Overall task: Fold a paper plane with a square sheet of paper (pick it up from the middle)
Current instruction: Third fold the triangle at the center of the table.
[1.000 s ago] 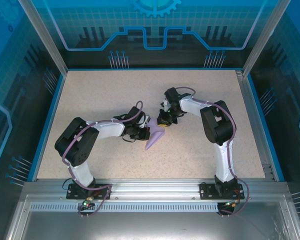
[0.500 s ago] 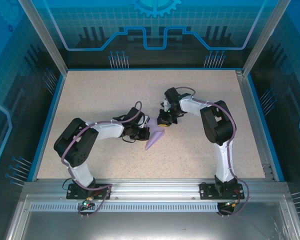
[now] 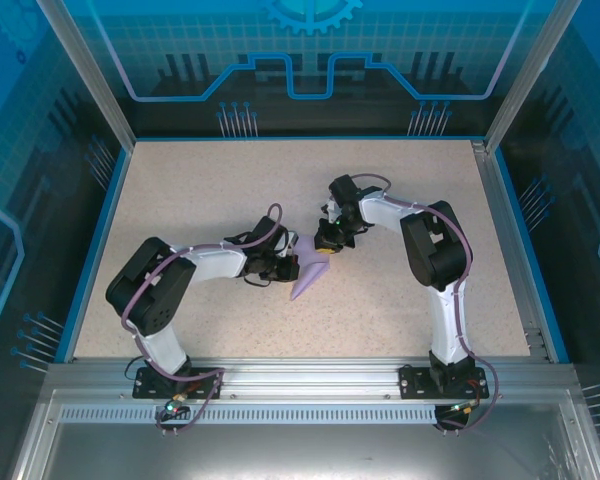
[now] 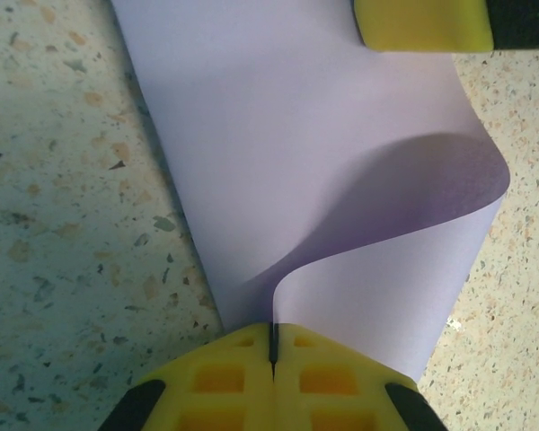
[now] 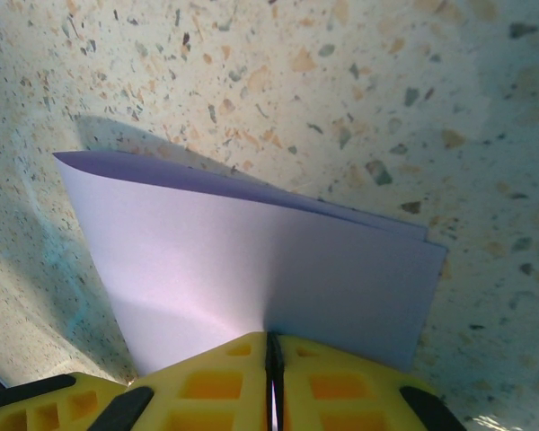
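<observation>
While at the folded paper (image 3: 308,272) from opposite sides, left claw (image 4: 271,348) shut tight and right claw (image 5: 271,357) still slightly open; speckled table (image 3: 210,190) beneath.

Lost the paper (image 4: 323,135) past the top edge of the left wrist view, with the left fingers (image 4: 217,379) cropped at the bottom. Found the right fingers (image 5: 207,386) cropped likewise. Could not read its creases from above: too small.

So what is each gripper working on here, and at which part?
Both are at the same purple paper: the left gripper grips a curled edge, the right gripper is still slightly open at the edge of its doubled-over layers.
</observation>
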{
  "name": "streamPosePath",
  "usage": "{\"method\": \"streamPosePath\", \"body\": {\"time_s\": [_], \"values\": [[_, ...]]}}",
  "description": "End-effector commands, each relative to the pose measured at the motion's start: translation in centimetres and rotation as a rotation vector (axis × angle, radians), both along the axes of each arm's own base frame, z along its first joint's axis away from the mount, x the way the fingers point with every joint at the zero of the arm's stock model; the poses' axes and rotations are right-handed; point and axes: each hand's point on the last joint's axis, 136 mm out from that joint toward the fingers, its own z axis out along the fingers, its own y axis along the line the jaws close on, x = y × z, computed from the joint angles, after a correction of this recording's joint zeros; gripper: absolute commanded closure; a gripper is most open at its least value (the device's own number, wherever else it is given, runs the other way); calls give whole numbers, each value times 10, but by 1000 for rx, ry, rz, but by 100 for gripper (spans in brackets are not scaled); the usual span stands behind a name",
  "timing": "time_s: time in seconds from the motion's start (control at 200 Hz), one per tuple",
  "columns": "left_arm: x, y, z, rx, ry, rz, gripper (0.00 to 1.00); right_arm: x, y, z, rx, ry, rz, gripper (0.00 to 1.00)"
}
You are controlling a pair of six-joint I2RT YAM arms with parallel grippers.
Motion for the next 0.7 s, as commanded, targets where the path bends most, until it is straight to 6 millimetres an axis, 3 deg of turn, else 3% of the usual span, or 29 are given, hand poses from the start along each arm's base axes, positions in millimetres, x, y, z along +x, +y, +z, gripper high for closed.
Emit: {"method": "streamPosePath", "body": {"time_s": [0.0, 0.19, 0.42, 0.535, 0.695], "values": [[-2, 3, -13, 18, 53, 11, 100, -29, -26, -43, -150, 132, -13, 88], [-10, 8, -23, 34, 75, 20, 100, -19, -13, -19, -62, 89, -13, 85], [-12, 6, -29, 20, 95, 17, 100, 2, -11, 54, 119, -67, -90, 74], [-9, 3, -28, 15, 94, 12, 100, -4, -20, 75, 132, -136, -113, 75], [-7, -2, -26, -6, 99, 4, 100, -26, -29, 80, 159, -154, -141, 80]]}}
